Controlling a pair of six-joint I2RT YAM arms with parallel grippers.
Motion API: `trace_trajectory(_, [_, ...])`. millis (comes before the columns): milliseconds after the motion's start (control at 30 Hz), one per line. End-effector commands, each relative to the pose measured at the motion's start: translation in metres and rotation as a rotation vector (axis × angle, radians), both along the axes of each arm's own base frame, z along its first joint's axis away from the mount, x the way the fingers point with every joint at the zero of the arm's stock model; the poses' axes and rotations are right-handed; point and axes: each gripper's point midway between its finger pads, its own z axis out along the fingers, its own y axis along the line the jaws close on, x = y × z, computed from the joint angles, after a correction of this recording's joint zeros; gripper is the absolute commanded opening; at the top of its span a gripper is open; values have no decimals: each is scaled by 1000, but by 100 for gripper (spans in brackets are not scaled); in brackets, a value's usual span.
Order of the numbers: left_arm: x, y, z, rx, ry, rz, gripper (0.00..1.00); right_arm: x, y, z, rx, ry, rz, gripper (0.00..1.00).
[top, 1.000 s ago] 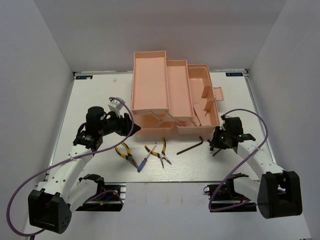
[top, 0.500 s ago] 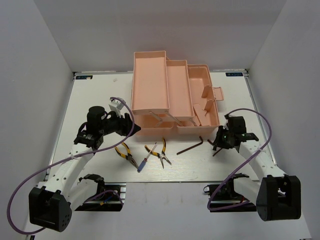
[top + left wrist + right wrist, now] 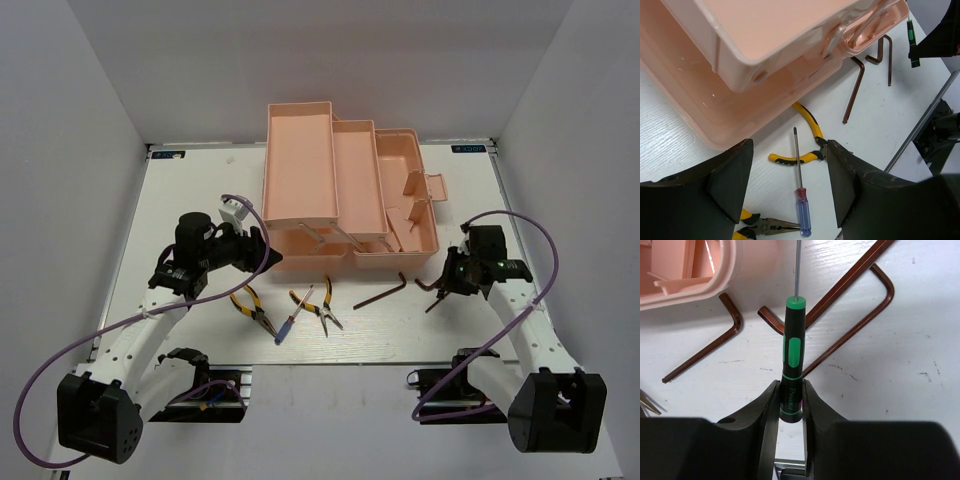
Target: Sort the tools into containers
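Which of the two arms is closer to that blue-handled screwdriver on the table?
Left. The left gripper hovers open close to the blue-handled screwdriver, beside the toolbox; the right gripper is farther off to its right, gripping a green-black tool.

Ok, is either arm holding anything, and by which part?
The right tool pinches the green-black screwdriver by the butt of its handle. The left tool is open and empty.

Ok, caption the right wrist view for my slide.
Right pincer grips a green-black screwdriver by its handle end over three brown hex keys beside the pink toolbox.
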Motion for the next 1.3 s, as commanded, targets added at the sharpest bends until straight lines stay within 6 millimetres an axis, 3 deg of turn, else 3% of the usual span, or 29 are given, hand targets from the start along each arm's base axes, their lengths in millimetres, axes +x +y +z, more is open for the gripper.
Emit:
trace_trajectory(0, [0, -1, 8, 3, -25, -12, 71, -2, -5, 20, -17, -30, 13, 0])
trace_trajectory(167, [1, 0, 8, 7, -25, -4, 71, -6, -9, 27, -26, -36, 6, 0])
trace_trajectory(367, [1, 0, 8, 7, -25, -4, 71, 7, 0, 69, 9, -154, 62, 0])
trace_trajectory(500, [1, 0, 8, 7, -25, -4, 71, 21, 25, 105, 106, -264, 205, 0])
trace_trajectory(533, [1, 0, 8, 7, -25, -4, 71, 28, 33, 123, 131, -322, 249, 0])
trace_trajectory(667, [1, 0, 8, 7, -25, -4, 71, 51, 64, 149, 280, -379, 358, 0])
trace_trajectory(700, [1, 0, 8, 7, -25, -4, 71, 64, 70, 143, 308, -334, 354, 0])
trace_trajectory(767, [0, 0, 6, 15, -23, -8, 71, 85, 76, 156, 321, -376, 361, 0])
trace_trajectory(800, [1, 1, 6, 20, -24, 2, 71, 96, 81, 136, 337, -302, 354, 0])
trace_trajectory(833, [1, 1, 6, 20, -24, 2, 71, 110, 83, 143, 332, -334, 360, 0])
trace_trajectory(933, [2, 3, 4, 31, -23, 7, 71, 132, 87, 112, 319, -246, 351, 0])
trace_trajectory(1000, [2, 3, 3, 31, -23, 7, 71, 142, 87, 110, 295, -236, 346, 0])
trace_trajectory(1167, [0, -1, -4, 34, 4, -14, 71, 149, 86, 95, 265, -209, 343, 0])
trace_trajectory(1267, [-1, -4, -6, 37, 13, -25, 71, 147, 86, 88, 261, -191, 345, 10])
